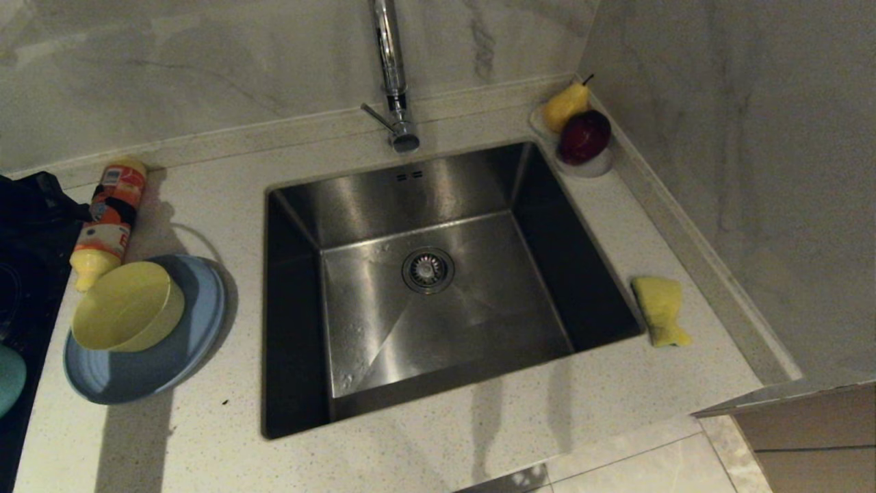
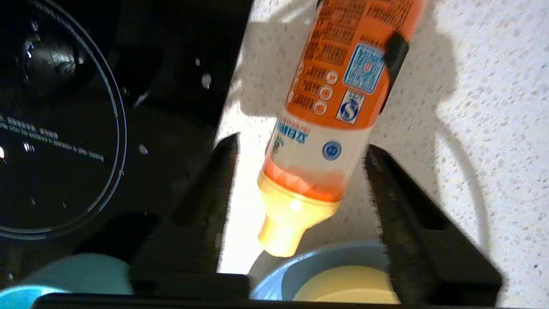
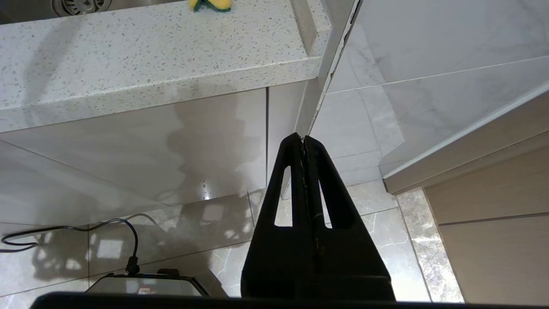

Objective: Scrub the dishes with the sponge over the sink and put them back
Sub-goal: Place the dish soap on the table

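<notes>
Your left gripper (image 2: 300, 171) stands spread, straddling the detergent bottle (image 2: 332, 98) without pinching it; the pale-yellow bowl (image 2: 343, 292) on the light-blue plate (image 2: 274, 279) lies just at six o'clock, nearest this arm.

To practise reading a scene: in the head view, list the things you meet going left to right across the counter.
Detergent bottle → pale-yellow bowl on the light-blue plate → sink → red fruit → sponge.
</notes>
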